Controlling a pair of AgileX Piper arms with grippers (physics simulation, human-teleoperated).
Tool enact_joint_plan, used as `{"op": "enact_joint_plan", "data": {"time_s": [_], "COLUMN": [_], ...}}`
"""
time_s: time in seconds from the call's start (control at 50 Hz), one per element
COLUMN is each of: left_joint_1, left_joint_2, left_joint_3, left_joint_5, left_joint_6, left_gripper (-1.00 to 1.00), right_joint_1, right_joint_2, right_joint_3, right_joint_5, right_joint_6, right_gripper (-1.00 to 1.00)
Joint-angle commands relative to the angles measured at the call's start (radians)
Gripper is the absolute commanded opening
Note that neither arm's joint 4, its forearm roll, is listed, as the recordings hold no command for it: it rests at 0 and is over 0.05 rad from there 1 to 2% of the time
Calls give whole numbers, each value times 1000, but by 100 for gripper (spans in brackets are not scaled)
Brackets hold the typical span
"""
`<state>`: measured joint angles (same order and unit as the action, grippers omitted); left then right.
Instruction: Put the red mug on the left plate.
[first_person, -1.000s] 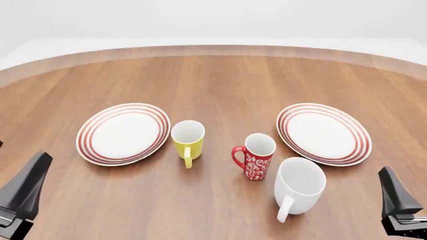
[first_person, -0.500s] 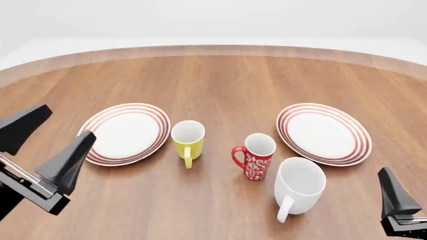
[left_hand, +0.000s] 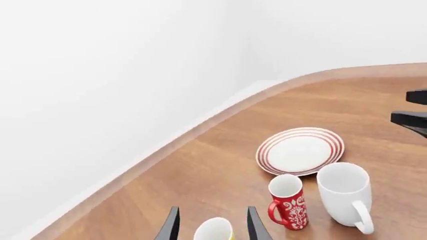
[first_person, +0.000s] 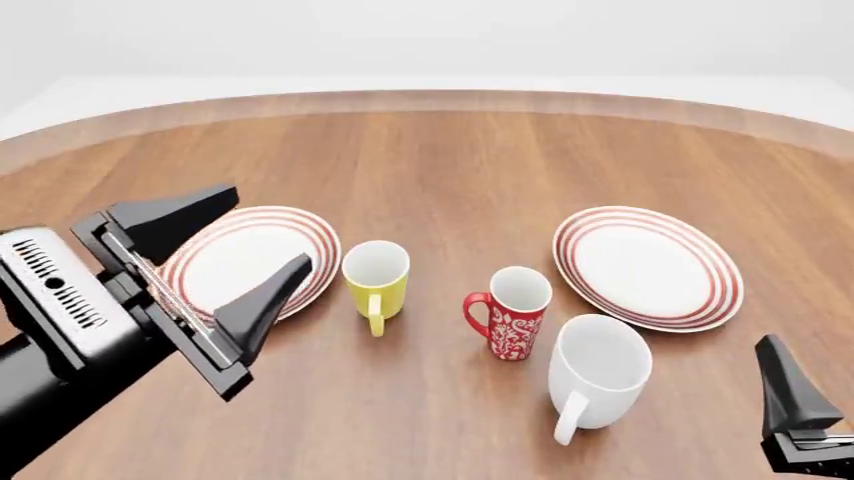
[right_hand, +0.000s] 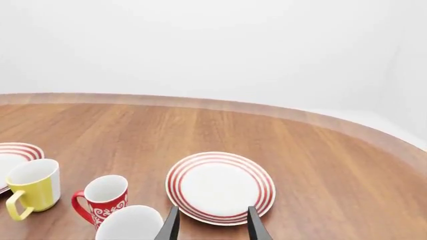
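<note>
The red mug (first_person: 511, 315), with a white floral pattern, stands upright at the table's middle, handle to the left. It also shows in the left wrist view (left_hand: 288, 202) and the right wrist view (right_hand: 103, 197). The left plate (first_person: 320, 240) lies left of the yellow mug and is partly covered by my left gripper (first_person: 267, 228). That gripper is open and empty, raised over the plate and pointing right toward the mugs. My right gripper (right_hand: 212, 222) is open and empty, low at the near right, apart from everything; only one finger (first_person: 787, 385) shows in the front view.
A yellow mug (first_person: 376, 280) stands between the left plate and the red mug. A bigger white mug (first_person: 597, 372) stands close to the red mug's near right. The right plate (first_person: 649, 266) lies at the right. The table's curved far edge (first_person: 427, 100) runs behind.
My left gripper has come up from the near left corner and moved forward and right, now over the left plate. The right gripper and the mugs have not moved.
</note>
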<state>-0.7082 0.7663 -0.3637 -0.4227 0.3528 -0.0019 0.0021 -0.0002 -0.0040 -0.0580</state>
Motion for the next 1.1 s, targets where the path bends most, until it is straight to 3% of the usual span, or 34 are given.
{"op": "enact_joint_plan", "data": {"time_s": [0.02, 0.56, 1.1], "left_joint_1": [-70, -172, -202], "left_joint_2": [144, 411, 613], "left_joint_3": [-68, -227, -297], "left_joint_5": [-29, 58, 87], "left_joint_6": [34, 39, 58], "left_gripper": [100, 100, 100], "right_joint_1": [1, 8, 13], "right_joint_2": [0, -2, -2], "right_joint_3": [0, 0, 0], "right_joint_5": [0, -1, -1], "right_joint_6": [-1, -6, -9], "right_gripper": [100, 100, 100]}}
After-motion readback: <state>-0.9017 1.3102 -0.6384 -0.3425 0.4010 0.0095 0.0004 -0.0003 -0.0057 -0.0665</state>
